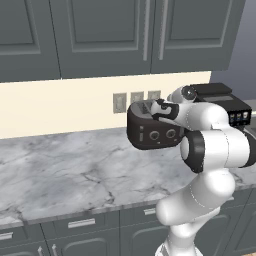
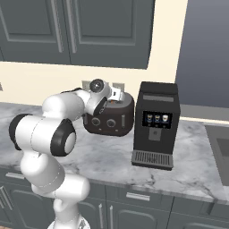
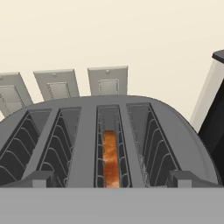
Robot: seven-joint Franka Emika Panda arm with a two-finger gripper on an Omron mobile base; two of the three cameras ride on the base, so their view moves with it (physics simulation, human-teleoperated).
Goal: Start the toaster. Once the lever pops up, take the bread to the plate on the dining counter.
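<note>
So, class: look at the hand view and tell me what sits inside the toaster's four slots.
The toaster holds the bread in its third slot from the left, sunk low between wire guides. The other three slots show bare wire guides. The slice's lower part is hidden.

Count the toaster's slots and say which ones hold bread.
4, side by side across the toaster top. In the hand view, the third from the left holds the bread; the other three look empty.

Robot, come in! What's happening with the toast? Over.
Gripper open, above the toaster. Bread sits down in the third slot from the left. Nothing blocking. Over.
</note>
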